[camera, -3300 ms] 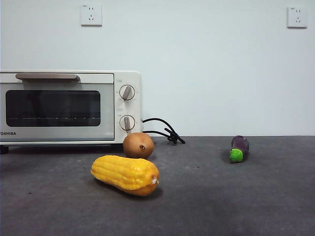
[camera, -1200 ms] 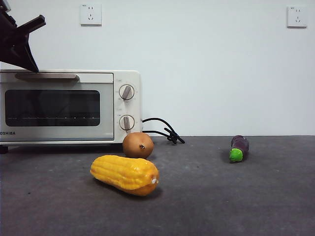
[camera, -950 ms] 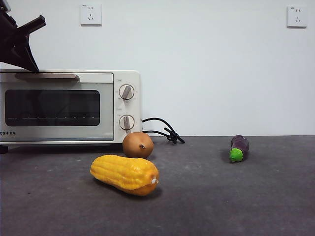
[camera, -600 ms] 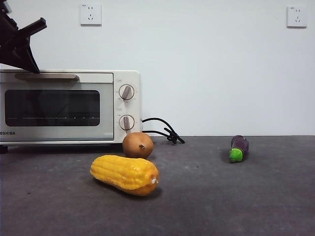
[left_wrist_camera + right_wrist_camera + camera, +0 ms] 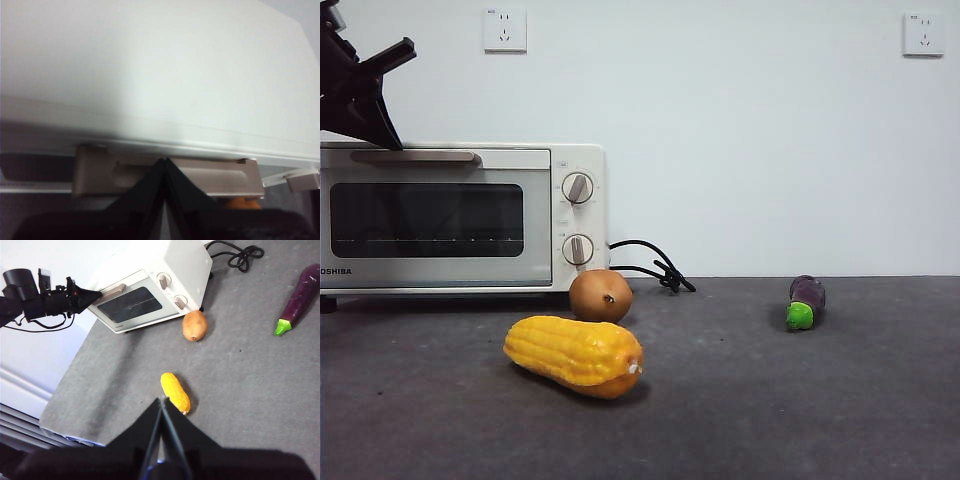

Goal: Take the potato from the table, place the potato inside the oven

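Fig.: left gripper [image 5: 382, 95] w/ jaws pressed together, holding nothing, above oven [image 5: 460, 215] handle [image 5: 167, 176] — hook the bar squarely, pull door down. Potato [image 5: 601, 295] on table [image 5: 800, 400] beside corn [image 5: 574, 355]; right gripper [image 5: 161, 405] likewise pinched together, empty.

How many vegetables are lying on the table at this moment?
3. The potato lies just in front of the oven, below its knobs. The corn cob lies nearer the camera, beside the potato. The eggplant lies apart, far to the right. None seems hidden.
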